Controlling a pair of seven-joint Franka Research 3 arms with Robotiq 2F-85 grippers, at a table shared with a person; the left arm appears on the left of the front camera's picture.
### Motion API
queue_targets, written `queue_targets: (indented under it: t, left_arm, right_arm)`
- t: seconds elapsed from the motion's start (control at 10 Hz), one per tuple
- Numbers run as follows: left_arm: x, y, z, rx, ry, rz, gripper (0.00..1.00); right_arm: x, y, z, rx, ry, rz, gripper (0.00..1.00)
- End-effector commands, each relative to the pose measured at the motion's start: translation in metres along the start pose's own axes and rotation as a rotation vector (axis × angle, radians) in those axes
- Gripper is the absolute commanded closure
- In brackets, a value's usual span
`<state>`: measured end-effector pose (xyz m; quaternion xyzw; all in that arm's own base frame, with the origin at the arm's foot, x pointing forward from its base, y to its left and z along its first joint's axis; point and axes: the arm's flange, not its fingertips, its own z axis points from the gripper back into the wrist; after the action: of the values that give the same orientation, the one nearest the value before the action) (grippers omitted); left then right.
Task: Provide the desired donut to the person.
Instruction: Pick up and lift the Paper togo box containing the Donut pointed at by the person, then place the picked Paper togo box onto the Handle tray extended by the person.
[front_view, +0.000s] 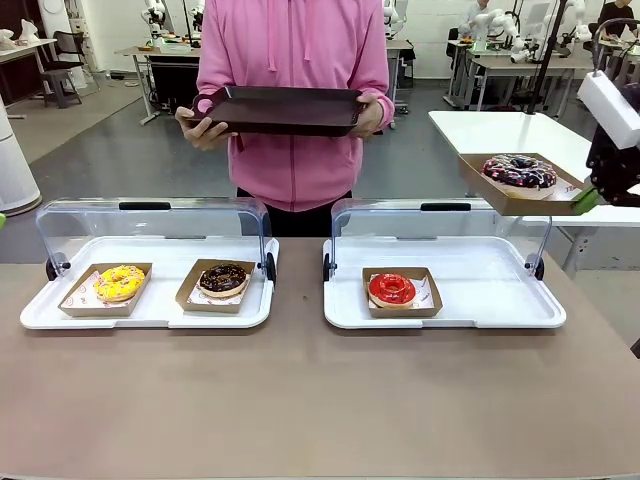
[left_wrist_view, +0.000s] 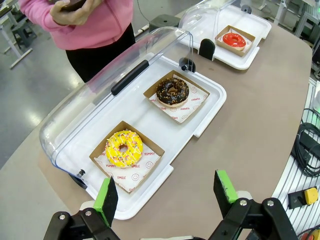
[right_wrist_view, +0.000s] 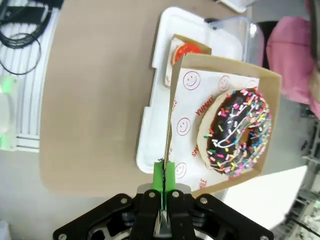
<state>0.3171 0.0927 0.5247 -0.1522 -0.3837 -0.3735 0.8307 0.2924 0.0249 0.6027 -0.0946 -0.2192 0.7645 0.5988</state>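
R gripper is pinching the wall of the brown cardboard tray w/ choc sprinkled donut, holding it aloft far right, prob. for the pink-hoodied person, who is presenting a black rectangular tray. L gripper is hovering, fingers apart.

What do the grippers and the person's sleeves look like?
Left gripper: black jointed fingers with bolts, green pads. Right gripper: same black build, green pads, on the white right arm. The person wears a bright pink long-sleeved hoodie with drawstrings.

Grey floor, white side table, distant workbenches
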Motion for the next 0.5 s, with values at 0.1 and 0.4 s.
queue_targets:
  t: [0.1, 0.4]
  left_arm:
    - [-0.0004, 0.0007, 0.0002, -0.004, -0.007, -0.003, 0.0]
    - [-0.0004, 0.0007, 0.0002, -0.004, -0.007, -0.003, 0.0]
  right_arm:
    - [-0.0016, 0.011, 0.0016, 0.016, 0.011, 0.033, 1.0]
    - [-0.0016, 0.011, 0.0016, 0.016, 0.011, 0.033, 1.0]
